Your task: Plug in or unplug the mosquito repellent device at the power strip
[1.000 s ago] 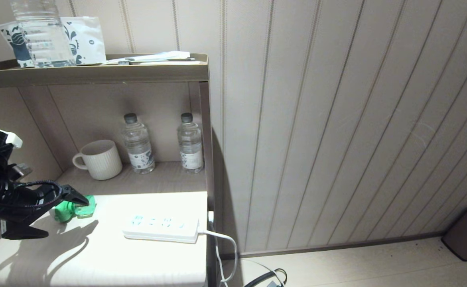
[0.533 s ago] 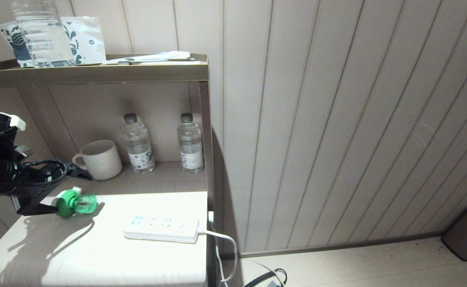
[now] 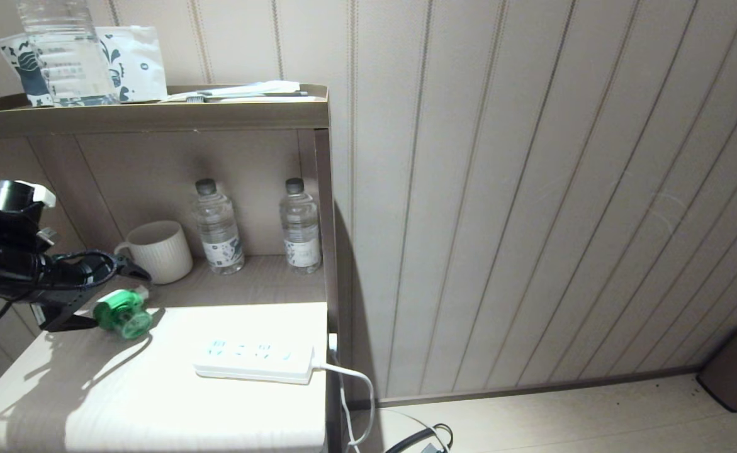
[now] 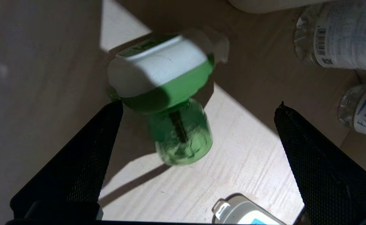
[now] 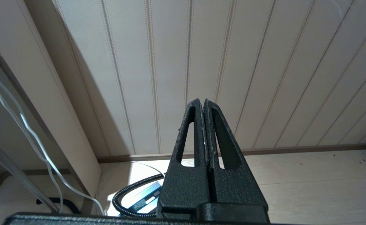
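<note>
Left wrist view: our left gripper [image 4: 198, 131] is wide open around the mosquito repellent device [image 4: 167, 93]; squeezing its round bottle could roll it away.

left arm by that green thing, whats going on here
The left gripper is open around the mosquito repellent device, which lies on its side on the white tabletop, not gripped yet. The power strip sits apart from it with nothing plugged in. The right gripper is shut and parked low by the wall.
</note>
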`<state>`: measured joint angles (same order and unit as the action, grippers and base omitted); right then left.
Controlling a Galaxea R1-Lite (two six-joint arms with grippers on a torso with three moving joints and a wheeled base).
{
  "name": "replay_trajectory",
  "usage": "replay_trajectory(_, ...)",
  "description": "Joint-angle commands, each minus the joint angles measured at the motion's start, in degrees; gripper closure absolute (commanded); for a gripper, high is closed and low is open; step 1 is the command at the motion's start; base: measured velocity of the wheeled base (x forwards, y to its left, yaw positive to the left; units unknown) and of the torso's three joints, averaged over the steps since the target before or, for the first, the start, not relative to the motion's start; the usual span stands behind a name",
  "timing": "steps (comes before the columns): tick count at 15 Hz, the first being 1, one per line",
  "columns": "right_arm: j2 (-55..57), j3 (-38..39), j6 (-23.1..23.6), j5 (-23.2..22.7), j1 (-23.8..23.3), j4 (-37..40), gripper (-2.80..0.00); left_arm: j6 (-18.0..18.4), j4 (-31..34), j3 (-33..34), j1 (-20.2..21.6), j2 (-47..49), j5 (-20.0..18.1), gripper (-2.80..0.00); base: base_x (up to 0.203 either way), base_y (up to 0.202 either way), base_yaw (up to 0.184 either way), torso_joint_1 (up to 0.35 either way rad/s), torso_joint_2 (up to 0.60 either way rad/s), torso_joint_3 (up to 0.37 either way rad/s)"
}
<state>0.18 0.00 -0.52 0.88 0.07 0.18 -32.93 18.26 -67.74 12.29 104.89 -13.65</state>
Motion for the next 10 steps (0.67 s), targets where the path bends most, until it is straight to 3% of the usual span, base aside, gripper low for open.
replay_trajectory(1,0.0,0.0,0.0,0.0,0.0,0.0,0.0,-0.2,-0.2,-0.5,-0.1,2.1,0.7,-2.8,0.0,0.0,0.0,0.0,0.0,0.0)
replay_trajectory(7,0.0,0.0,0.0,0.0,0.0,0.0,0.0,5.4,0.1,-0.1,-0.2,3.5,4.8,-2.8,0.0,0.0,0.0,0.0,0.0,0.0)
replay_trajectory(10,0.0,0.0,0.0,0.0,0.0,0.0,0.0,9.2,3.6,0.1,-2.1,4.1,11.0,-2.8,0.0,0.0,0.0,0.0,0.0,0.0)
